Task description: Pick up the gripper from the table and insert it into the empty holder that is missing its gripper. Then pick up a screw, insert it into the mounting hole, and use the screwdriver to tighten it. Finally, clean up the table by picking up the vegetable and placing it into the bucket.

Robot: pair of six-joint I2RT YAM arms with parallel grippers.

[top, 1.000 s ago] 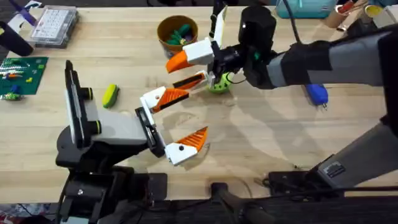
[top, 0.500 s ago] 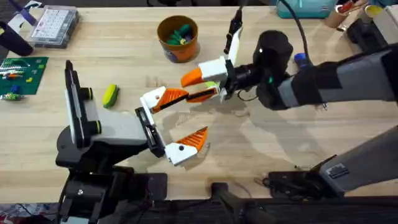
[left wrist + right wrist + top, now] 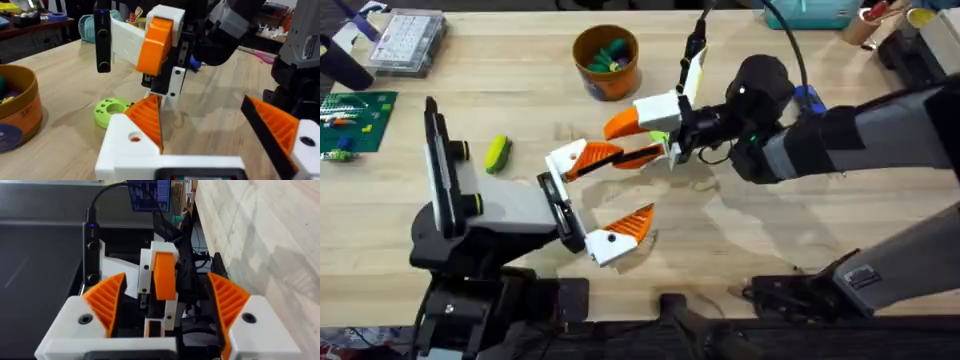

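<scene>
On the pale wood table (image 3: 770,240), both ribbed orange-padded tools, left (image 3: 610,190) and right (image 3: 642,138), gape empty.

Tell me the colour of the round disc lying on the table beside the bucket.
Bright green disc, clearest in the left wrist view, near the yellow-orange bucket.

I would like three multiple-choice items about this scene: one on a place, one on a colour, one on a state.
1. Where does the bucket stand?
A. at the far side of the table
B. between the left gripper's fingers
C. on the green circuit board

2. What colour are the left gripper's ribbed fingers?
A. blue
B. orange
C. black

3. How is the left gripper?
A. shut on the bucket
B. open, holding nothing
C. shut on a screw

Key:
1 A: the bucket stands on the table near its far edge.
2 B: the fingers are orange.
3 B: the left gripper shows bare table between its fingers.
</scene>
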